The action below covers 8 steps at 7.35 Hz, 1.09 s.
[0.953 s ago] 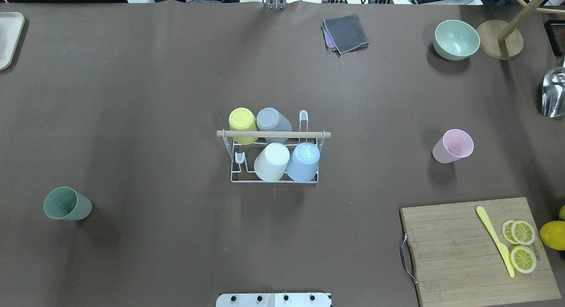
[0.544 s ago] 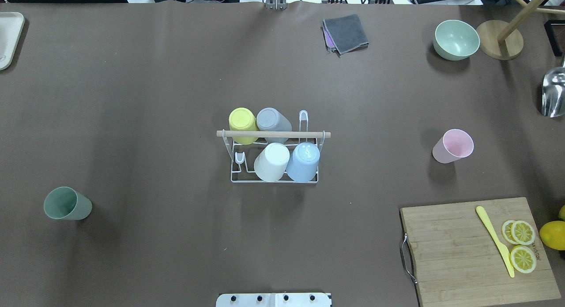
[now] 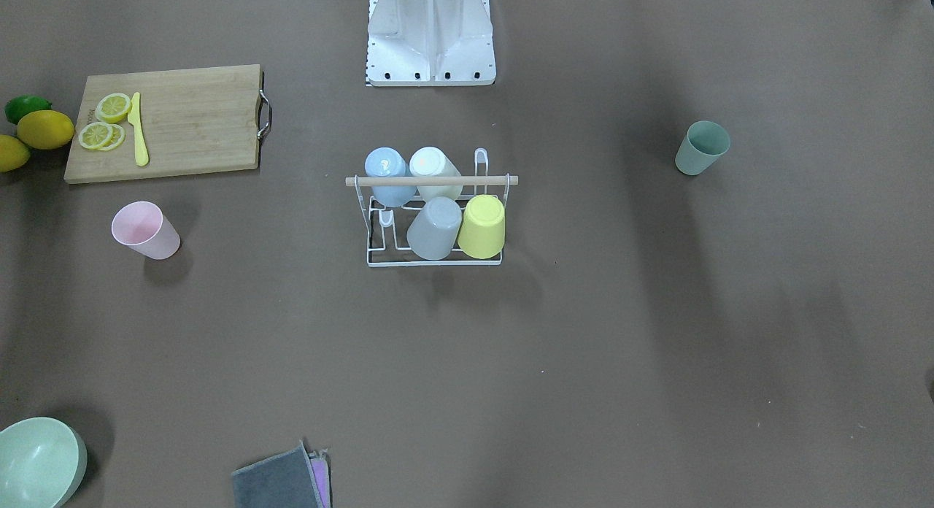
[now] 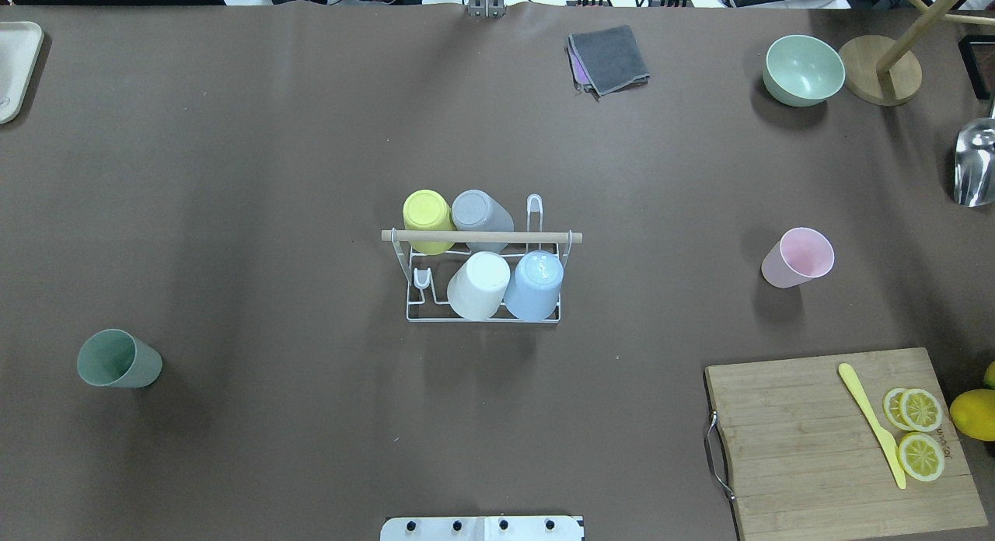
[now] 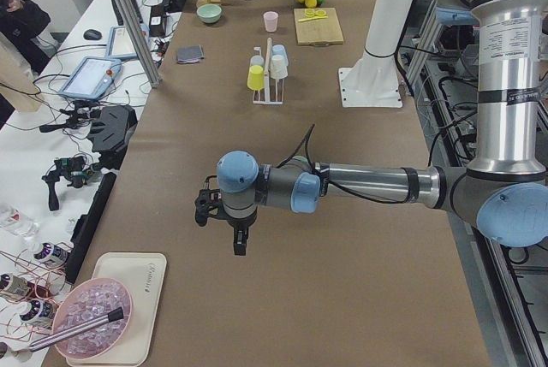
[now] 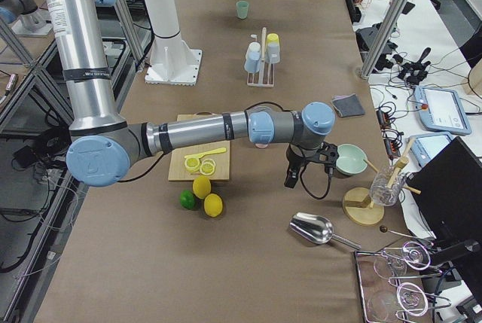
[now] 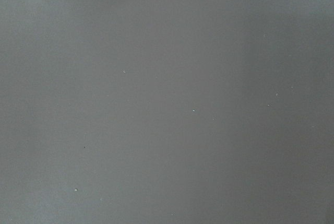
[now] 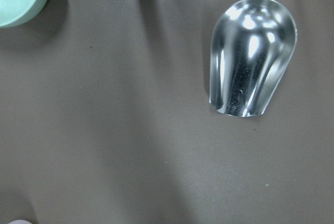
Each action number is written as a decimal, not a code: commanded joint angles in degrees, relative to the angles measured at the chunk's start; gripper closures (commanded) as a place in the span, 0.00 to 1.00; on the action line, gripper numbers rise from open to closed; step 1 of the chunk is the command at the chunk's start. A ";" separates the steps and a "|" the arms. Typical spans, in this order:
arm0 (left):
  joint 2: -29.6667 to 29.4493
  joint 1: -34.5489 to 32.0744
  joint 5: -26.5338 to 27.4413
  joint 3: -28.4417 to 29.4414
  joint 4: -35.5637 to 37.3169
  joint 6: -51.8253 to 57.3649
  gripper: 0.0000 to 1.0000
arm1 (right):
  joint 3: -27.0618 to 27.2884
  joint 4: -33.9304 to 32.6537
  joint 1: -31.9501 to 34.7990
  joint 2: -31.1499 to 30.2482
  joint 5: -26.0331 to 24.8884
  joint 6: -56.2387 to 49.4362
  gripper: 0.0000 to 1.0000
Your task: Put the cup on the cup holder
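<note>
Table (image 4: pixel 311 176): brown cover, seen from all my cameras.
Cup holder (image 4: pixel 482 236): mid-table, four cups upturned on its prongs.
Green cup (image 4: pixel 118 359): upright, well off to the holder's left.
Pink cup (image 4: pixel 797 257): upright, well off to its right.
Left gripper (image 5: pixel 239 243): hangs over bare table; I cannot tell its jaws.
Right gripper (image 6: pixel 290 178): near the metal scoop (image 8: pixel 250 62); I cannot tell either.
</note>
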 commanded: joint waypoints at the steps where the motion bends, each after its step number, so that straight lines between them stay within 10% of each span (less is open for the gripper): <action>1: -5.53 -0.01 1.06 2.17 0.52 0.03 0.03 | -1.92 -2.70 -5.64 2.98 0.64 0.08 0.00; 8: -34.28 1.65 2.65 21.52 22.18 -2.15 0.03 | -13.61 -16.49 -12.16 19.24 1.97 -0.62 0.00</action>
